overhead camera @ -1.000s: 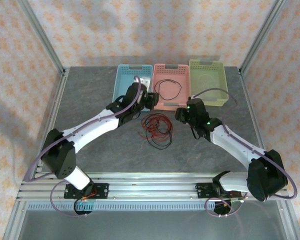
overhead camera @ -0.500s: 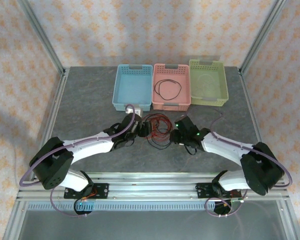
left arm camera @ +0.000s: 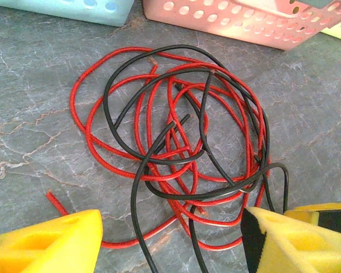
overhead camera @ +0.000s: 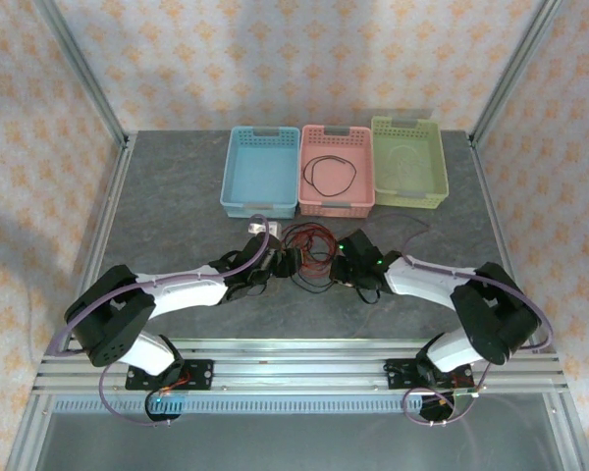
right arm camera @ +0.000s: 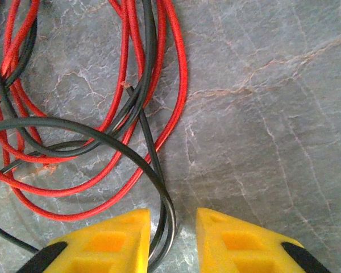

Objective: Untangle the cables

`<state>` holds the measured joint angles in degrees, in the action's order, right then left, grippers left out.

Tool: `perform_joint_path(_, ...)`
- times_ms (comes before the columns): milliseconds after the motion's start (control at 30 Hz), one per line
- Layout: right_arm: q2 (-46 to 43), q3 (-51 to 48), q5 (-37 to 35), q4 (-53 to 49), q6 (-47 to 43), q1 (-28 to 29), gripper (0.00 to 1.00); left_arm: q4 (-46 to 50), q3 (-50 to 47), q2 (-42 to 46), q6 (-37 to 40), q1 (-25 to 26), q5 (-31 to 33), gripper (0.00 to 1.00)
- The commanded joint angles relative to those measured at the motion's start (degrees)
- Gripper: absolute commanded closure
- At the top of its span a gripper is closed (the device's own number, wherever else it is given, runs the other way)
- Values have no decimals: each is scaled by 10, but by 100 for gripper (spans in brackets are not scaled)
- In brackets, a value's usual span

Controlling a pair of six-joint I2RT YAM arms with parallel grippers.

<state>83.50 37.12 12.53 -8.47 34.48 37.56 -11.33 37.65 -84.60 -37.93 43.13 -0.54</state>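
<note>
The cables lie as one tangle (overhead camera: 310, 255) of red and black strands on the grey table, between my two grippers. The left gripper (overhead camera: 289, 263) sits low at the tangle's left side. In its wrist view the left gripper (left arm camera: 170, 239) is open wide, with red cable (left arm camera: 82, 122) and black cable (left arm camera: 137, 193) loops running between the yellow fingers. The right gripper (overhead camera: 344, 267) is at the tangle's right side. Seen from its wrist, the right gripper (right arm camera: 172, 233) is open only narrowly, with two black strands (right arm camera: 169, 219) in the gap, against the left finger.
Three baskets stand in a row at the back: blue (overhead camera: 260, 182), pink (overhead camera: 336, 205) holding a coiled black cable (overhead camera: 330, 175), and green (overhead camera: 409, 123). An aluminium frame edges the table, with bare table surface to the left and right of the arms.
Both arms dropped from near the baskets to the tangle on the table. The left jaws widened; the right jaws narrowed around black strands.
</note>
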Motion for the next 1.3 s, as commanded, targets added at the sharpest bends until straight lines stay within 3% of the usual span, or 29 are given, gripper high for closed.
perform_joint_path(0,10,14,-2,18,13,2,73,-2,8,-7,1,3,20,34)
perform_joint_path(400,29,21,-12,37,19,-2,78,13,26,-24,5,4,33,35)
perform_joint_path(700,2,21,-27,26,6,-2,92,21,48,-41,11,4,36,34)
perform_joint_path(800,-24,21,-37,15,-9,-2,94,20,56,-50,16,3,30,13)
perform_joint_path(967,-72,29,-41,-10,-60,-2,94,22,71,-70,20,4,24,1)
perform_joint_path(1267,-148,47,-33,-53,-155,-2,98,23,87,-98,23,4,25,1)
